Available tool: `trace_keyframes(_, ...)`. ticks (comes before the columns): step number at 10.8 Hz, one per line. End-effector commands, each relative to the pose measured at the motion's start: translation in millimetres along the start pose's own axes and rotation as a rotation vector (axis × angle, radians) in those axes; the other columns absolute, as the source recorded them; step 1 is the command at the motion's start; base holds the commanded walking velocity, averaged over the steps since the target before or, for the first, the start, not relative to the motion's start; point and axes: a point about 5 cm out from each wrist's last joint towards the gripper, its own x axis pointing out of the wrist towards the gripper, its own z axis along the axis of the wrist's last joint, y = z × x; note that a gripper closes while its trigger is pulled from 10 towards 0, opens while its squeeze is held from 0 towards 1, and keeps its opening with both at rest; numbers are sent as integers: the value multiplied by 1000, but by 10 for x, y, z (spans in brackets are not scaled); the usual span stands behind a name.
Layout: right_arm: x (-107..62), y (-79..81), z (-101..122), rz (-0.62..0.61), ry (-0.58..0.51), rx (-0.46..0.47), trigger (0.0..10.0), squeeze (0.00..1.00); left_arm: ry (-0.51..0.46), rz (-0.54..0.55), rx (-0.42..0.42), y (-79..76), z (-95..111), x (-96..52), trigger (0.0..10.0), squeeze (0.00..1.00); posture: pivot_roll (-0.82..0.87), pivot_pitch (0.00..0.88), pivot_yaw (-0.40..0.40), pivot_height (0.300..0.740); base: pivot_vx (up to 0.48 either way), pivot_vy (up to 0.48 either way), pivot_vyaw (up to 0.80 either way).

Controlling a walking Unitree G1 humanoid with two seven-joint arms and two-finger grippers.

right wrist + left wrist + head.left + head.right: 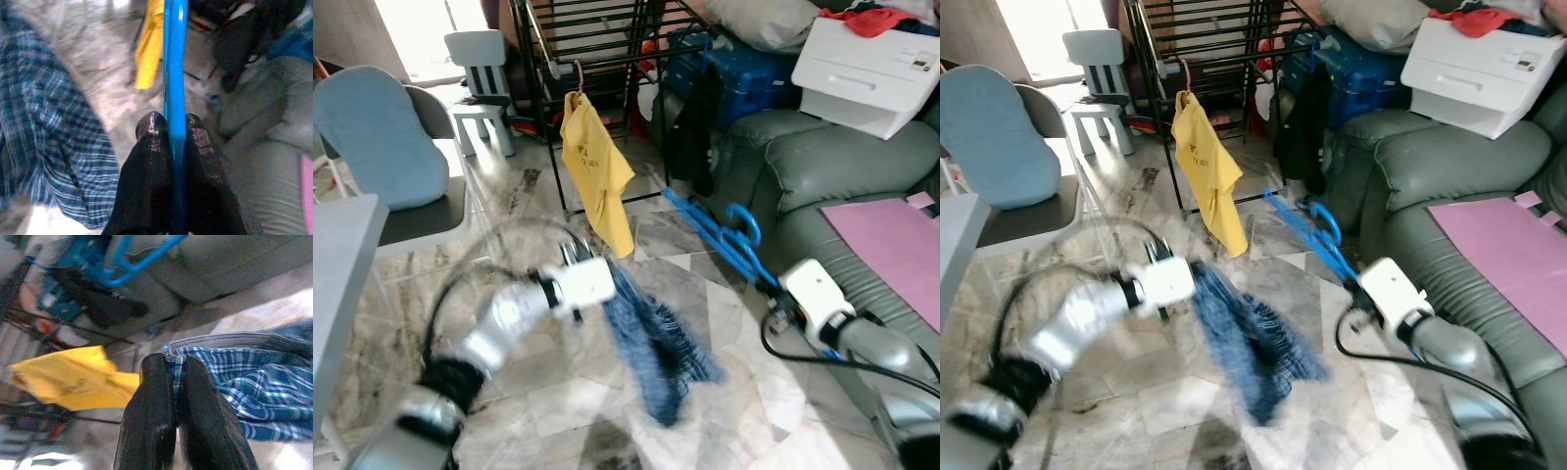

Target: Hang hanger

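Note:
My right gripper [174, 128] is shut on a blue plastic hanger [722, 238], held out over the floor in front of the sofa. My left gripper [175, 368] is shut on the edge of a blue plaid garment [653, 345] that dangles from it, blurred, over the tiled floor. Behind them stands a black drying rack [592, 59] with a yellow shirt [595, 171] on a hanger hooked to its rail. A dark garment [693, 122] hangs further right on the same rack.
A grey-green sofa [822, 166] fills the right side, with a pink sheet [891, 245] on its seat and a white box [867, 69] on its arm. At the left stand a chair with a blue cushion [382, 137], a grey table edge [337, 255] and a small white chair [481, 78].

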Motion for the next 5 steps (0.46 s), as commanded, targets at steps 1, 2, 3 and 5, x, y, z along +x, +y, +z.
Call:
trace_keyframes(1,-28,36,93,79,-30,-5,10000,0,26,21,84,91,-36,5,10000,0,-181,0,64,740,0,0,0)
trace_keyframes(2,-94,51,75,160,-8,-16,10000,0,75,72,88,219,-86,29,10000,0,-184,0,69,740,0,0,0)
trace_keyframes(3,-122,28,80,187,-6,-9,10000,0,99,97,100,266,-106,41,10000,0,-184,0,69,740,0,0,0)
trace_keyframes(5,-192,42,95,294,0,23,10000,0,65,129,182,293,-60,59,10000,0,-187,0,72,740,0,0,0)
